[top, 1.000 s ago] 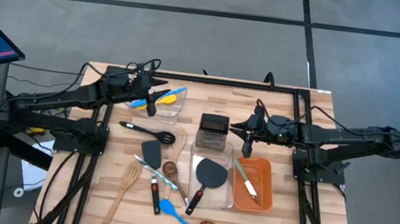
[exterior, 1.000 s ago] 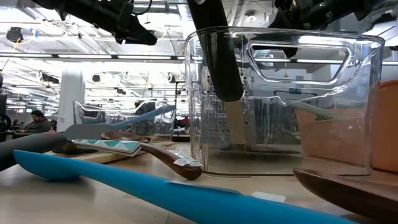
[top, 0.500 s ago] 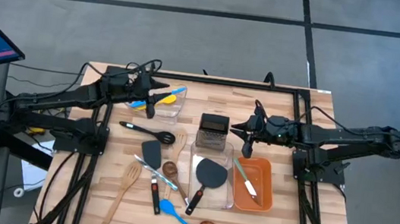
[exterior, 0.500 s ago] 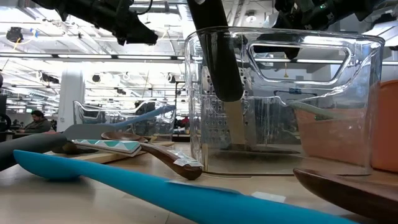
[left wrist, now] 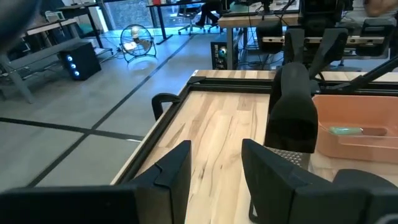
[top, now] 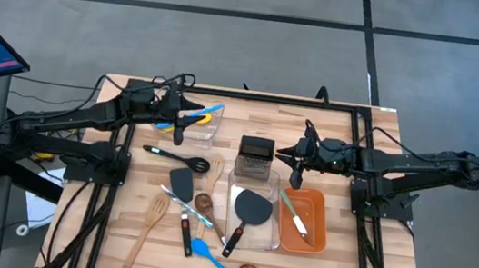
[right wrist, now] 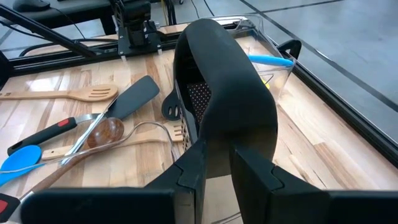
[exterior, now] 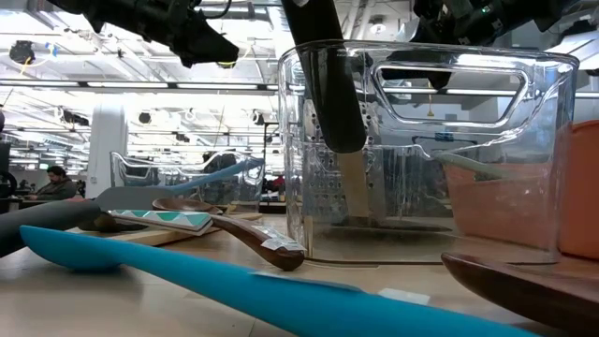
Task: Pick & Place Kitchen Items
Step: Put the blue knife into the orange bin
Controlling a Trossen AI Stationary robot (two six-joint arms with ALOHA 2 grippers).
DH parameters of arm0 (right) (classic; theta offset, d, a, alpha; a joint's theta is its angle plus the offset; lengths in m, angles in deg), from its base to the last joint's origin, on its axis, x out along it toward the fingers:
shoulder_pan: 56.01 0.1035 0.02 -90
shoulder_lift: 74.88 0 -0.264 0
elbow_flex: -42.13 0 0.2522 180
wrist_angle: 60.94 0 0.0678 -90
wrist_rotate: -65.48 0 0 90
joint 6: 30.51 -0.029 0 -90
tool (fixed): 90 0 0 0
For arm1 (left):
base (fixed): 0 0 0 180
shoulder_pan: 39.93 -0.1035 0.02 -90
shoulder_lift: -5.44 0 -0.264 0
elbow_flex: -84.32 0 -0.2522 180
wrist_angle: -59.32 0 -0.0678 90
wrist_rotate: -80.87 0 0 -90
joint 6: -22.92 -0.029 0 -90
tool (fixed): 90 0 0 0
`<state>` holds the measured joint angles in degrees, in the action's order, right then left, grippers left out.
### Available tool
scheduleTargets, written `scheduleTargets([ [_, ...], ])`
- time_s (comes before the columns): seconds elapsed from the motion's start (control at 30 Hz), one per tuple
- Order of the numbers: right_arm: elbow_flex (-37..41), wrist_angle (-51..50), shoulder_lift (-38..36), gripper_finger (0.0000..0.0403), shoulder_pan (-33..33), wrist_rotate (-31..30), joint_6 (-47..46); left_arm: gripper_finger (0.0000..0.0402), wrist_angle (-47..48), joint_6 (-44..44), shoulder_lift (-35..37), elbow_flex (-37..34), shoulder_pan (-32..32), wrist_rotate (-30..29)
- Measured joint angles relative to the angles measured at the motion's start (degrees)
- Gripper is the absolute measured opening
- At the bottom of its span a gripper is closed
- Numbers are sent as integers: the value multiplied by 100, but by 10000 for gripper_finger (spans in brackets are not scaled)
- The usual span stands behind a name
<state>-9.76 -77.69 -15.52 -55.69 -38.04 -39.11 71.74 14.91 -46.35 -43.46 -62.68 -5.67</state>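
Left gripper (top: 182,125): jaws spread with nothing between them, hanging over the edge of the small clear tub (top: 209,133) at the back left of the table

Right gripper (top: 298,165): just beside the steel box grater (top: 256,154), above the gap between it and the orange bin (top: 316,245); a black rounded shape fills its wrist view, and I cannot tell how its jaws stand or whether they hold it

Kitchen items: blue and yellow spoons (top: 202,117) lie in the small tub, a black turner (top: 253,207) in the middle clear bin (top: 272,235), one pale utensil in the orange bin; the rest lie loose on the boards, among them a black slotted spoon (top: 177,157) and a wooden slotted spatula (top: 153,215)

Risk, left: the spoon handles jut over the tub rim, so a descent here could catch one and flip it out, or tip the light tub

Risk, right: a sideways move could knock the upright grater over

Risk, pile: the loose utensils cross one another, so lifting one may drag its neighbour
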Motion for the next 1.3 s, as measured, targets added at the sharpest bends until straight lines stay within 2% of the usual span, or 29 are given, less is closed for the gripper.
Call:
scheduleTargets([
  [0.23,0,-2,-2,63,0,0,13,119,0,-6,0,0,418,-3],
  [0.87,1,-2,-1,63,-7,0,13,6,-13,102,0,0,2433,-43],
  [1.13,0,-2,0,63,-7,0,11,4,43,304,0,0,3115,-43],
  [1.3,0,-2,-2,63,-7,0,11,4,340,1147,0,3,3347,-236],
])
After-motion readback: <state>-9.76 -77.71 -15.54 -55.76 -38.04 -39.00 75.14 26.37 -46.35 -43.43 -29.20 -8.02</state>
